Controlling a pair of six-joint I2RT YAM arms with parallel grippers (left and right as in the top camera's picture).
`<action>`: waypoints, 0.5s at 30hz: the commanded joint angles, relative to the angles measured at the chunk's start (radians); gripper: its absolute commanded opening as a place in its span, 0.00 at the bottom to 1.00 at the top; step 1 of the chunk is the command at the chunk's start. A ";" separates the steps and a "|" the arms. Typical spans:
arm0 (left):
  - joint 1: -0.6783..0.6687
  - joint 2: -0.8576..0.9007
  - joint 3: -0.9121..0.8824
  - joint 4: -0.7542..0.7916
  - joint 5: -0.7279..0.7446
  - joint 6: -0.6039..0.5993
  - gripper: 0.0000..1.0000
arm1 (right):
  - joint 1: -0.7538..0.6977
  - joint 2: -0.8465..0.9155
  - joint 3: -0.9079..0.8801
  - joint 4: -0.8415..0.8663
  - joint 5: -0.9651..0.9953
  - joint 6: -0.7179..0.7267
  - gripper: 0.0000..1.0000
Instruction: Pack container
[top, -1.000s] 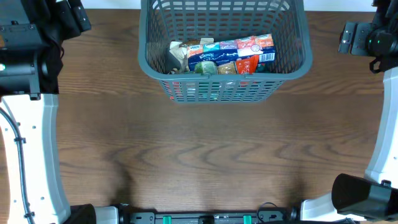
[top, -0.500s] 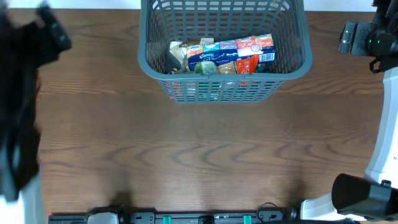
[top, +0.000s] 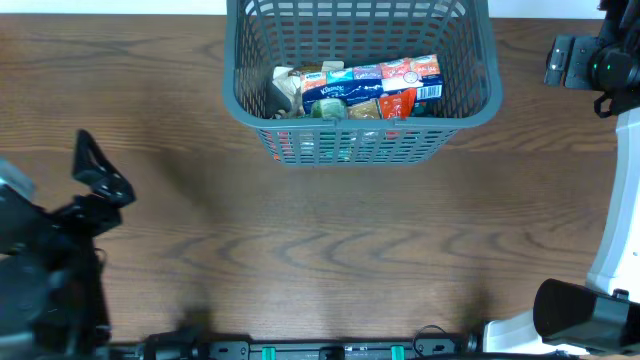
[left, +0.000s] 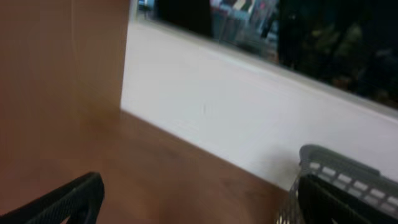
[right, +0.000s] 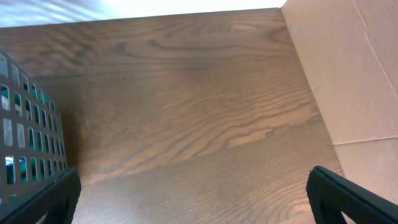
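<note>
The grey-blue slotted container stands at the far middle of the table. Several grocery packets lie in it, among them a blue tissue pack and a red and white packet. My left gripper is low at the table's left side, far from the container; in the blurred left wrist view it is open and empty, with a container corner at the right. My right gripper is at the far right; in the right wrist view it is open and empty over bare wood, with the container wall at its left.
The table is dark brown wood. A cardboard-coloured panel borders the table on the right in the right wrist view. A white wall runs behind the table in the left wrist view.
My left arm has swung from the far left corner down to the near left of the table. The right arm, the container and its packets have not moved.
</note>
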 joint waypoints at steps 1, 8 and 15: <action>0.009 -0.098 -0.214 0.086 -0.001 -0.188 0.99 | -0.003 -0.008 0.011 -0.002 0.000 -0.010 0.99; 0.008 -0.232 -0.554 0.234 0.050 -0.328 0.99 | -0.003 -0.008 0.011 -0.001 0.000 -0.010 0.99; 0.004 -0.285 -0.650 0.233 0.082 -0.332 0.99 | -0.003 -0.008 0.011 -0.002 0.000 -0.010 0.99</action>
